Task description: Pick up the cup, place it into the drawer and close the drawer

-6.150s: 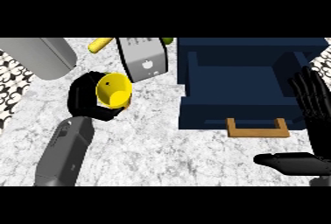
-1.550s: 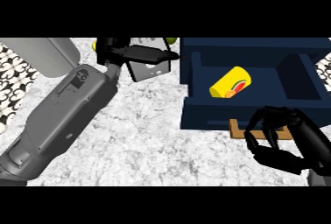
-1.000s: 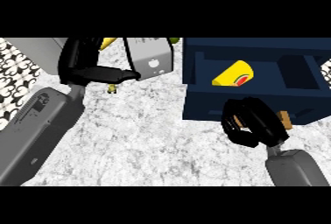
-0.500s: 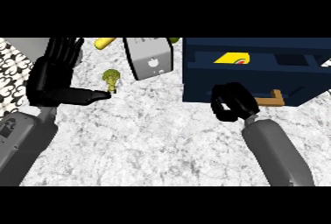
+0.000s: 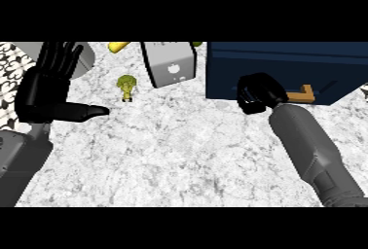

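The navy drawer [image 5: 287,73] at the upper right shows only its top and front face, with no open cavity visible. The yellow cup is hidden from view. My right hand [image 5: 257,92] has its fingers curled and rests against the drawer's front face, over the left part of the wooden handle [image 5: 306,93], holding nothing. My left hand [image 5: 47,83] stands open at the left edge, fingers up and thumb pointing right.
A small green-yellow object [image 5: 127,86] stands on the marble counter [image 5: 179,151] near the left thumb. A grey slab with a white mark [image 5: 170,63] leans behind it. A yellow item [image 5: 119,46] and a grey container [image 5: 87,54] sit at the back left.
The drawer has slid inward and the yellow cup has gone out of sight. My right hand moved forward with the drawer front. My left hand drew back to the left edge.
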`<state>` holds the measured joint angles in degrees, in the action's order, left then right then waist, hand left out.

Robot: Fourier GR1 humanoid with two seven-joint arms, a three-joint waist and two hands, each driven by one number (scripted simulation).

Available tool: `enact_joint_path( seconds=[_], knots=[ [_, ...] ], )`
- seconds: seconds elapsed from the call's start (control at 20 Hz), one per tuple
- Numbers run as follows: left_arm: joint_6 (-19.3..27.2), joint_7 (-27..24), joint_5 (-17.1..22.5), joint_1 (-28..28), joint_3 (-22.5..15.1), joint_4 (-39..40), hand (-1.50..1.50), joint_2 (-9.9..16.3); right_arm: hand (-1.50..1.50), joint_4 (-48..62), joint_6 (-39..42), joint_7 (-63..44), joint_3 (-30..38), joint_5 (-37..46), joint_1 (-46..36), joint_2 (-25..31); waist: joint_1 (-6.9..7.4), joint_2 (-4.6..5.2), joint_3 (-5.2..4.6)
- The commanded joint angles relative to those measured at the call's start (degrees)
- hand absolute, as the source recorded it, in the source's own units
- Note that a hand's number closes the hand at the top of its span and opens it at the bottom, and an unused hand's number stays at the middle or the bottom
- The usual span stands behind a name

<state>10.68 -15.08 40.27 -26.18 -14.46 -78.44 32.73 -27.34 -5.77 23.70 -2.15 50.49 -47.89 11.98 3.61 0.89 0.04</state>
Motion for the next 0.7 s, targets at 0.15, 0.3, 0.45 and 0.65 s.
enact_joint_path(
  seconds=[0.15, 0.3, 0.45, 0.65],
  knots=[
    [-3.7, -0.9, 0.7, 1.6, 0.7, 0.2, -1.5, -0.5, 1.5, 11.1, 0.4, 0.8, 4.4, -1.5, -6.9, 3.5, 1.4, 1.24, 0.13],
    [-4.2, 0.8, 0.9, 1.0, 0.2, -0.5, -1.5, -0.2, 1.5, 11.8, 1.7, 2.4, 6.0, -3.3, -7.4, 5.0, 1.83, 1.47, 0.18],
    [-4.6, -0.3, 0.6, 1.4, 0.0, 0.2, -1.5, -1.1, 1.5, 12.2, 3.1, 3.5, 6.1, -3.4, -8.5, 6.5, 2.07, 1.85, 0.15],
    [-5.7, -0.8, 0.7, 1.8, 0.0, -0.3, -1.5, -1.1, 1.5, 12.2, 4.2, 5.1, 8.3, -5.6, -9.1, 8.1, 2.85, 1.9, 0.19]
  ],
)
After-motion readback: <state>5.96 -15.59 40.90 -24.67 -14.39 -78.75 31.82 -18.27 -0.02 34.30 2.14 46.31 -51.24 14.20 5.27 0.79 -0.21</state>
